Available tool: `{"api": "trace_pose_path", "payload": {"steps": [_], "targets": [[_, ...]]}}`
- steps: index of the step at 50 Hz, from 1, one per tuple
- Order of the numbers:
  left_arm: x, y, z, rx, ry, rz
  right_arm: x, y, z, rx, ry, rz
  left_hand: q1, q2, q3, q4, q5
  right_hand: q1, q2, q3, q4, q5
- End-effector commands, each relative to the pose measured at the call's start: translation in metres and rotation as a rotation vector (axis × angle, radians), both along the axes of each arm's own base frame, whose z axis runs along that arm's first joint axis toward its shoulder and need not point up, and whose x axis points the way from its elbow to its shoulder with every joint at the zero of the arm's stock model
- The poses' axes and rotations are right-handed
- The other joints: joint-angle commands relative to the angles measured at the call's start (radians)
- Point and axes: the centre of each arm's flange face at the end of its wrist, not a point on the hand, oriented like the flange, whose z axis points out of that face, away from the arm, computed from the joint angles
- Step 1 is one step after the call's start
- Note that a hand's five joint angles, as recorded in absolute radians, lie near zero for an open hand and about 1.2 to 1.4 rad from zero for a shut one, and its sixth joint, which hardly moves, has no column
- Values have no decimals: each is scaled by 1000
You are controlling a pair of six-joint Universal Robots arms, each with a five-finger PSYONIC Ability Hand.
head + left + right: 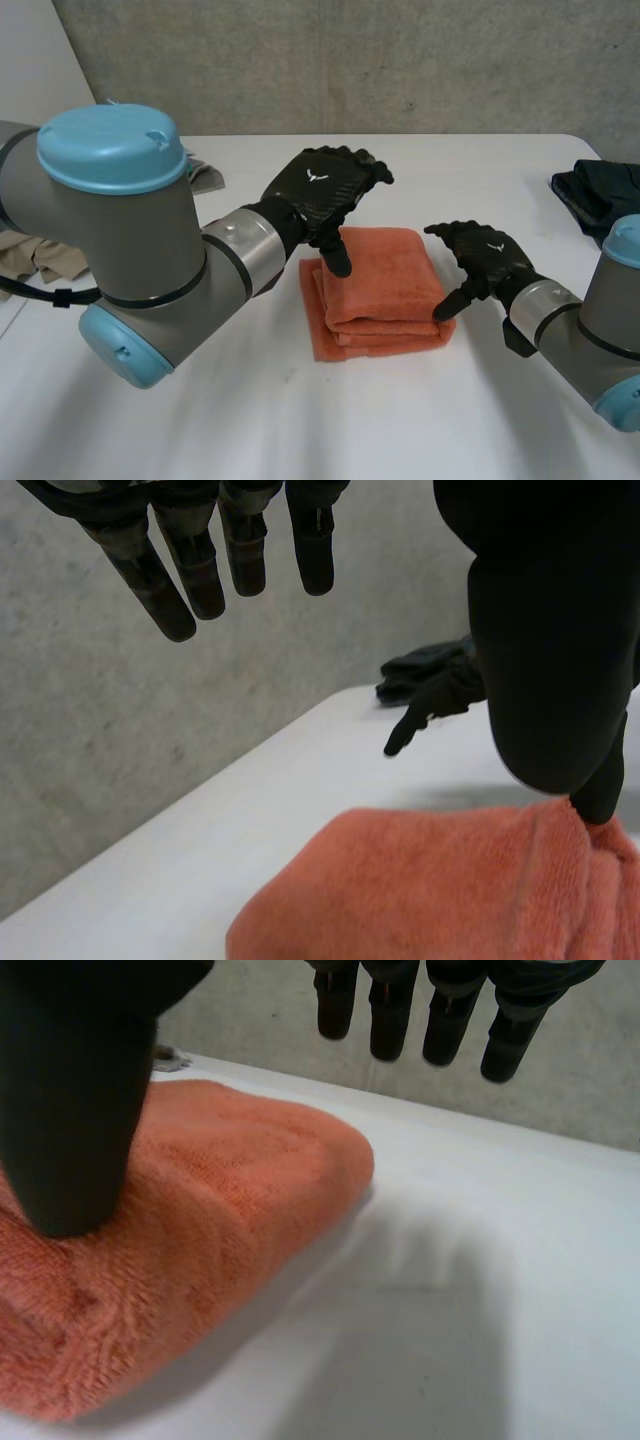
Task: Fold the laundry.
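A folded orange towel lies in a thick stack at the middle of the white table. My left hand hovers over its far left corner, fingers straight and spread, thumb pointing down at the towel's left edge. In the left wrist view its fingers hang clear above the table and the thumb tip meets the towel. My right hand is at the towel's right edge, open, thumb tip touching the near right corner. In the right wrist view the thumb rests on the towel while the fingers stay straight.
A dark garment lies at the table's far right edge, also seen beyond my right hand as the dark garment. Beige clothing sits at the far left behind my left arm. A grey concrete wall stands behind the table.
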Motion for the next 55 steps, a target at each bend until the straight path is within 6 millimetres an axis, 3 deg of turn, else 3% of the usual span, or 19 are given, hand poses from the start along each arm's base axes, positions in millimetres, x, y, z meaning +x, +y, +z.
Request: {"api": "trace_pose_path", "payload": {"steps": [1,8,12,20,29,42,46,48,50,54,55], "targets": [[-12,13,31,-29,59,-183,32,41,40,-148,167,95,-79,-23,-30,-18,-14,119,121,122,119,112],[-16,14,49,-18,63,-227,58,84,14,-256,430,242,-82,-26,-33,-21,-17,43,45,45,43,36],[-16,15,54,-13,68,-237,64,92,1,-302,478,252,-79,-23,-30,-18,-14,40,42,42,40,33],[-16,16,51,2,69,-230,69,90,-24,-312,438,218,-79,-23,-30,-18,-14,63,65,66,63,56],[-17,17,42,13,60,-233,75,78,-39,-400,392,186,-79,-23,-30,-18,-14,169,171,171,169,162],[-15,15,42,11,64,-221,84,47,-28,-522,316,115,-79,-23,-30,-18,-14,406,408,409,406,399],[-14,14,43,18,70,-215,84,32,-33,-507,303,107,-79,-23,-30,-18,-14,1175,1177,1177,1175,1167],[-13,14,44,21,74,-212,83,21,-29,-515,279,101,-76,-20,-27,-15,-11,1176,1178,1179,1176,1169],[-12,14,44,21,77,-210,83,12,-22,-533,251,96,-76,-20,-27,-15,-11,1176,1178,1179,1176,1169],[-10,13,53,8,93,-205,82,-21,12,-610,156,55,-76,-20,-27,-15,-11,1176,1178,1179,1176,1169],[-9,13,57,-2,102,-203,78,-38,29,-646,120,15,-76,-20,-27,-15,-11,1176,1178,1179,1176,1169]]}}
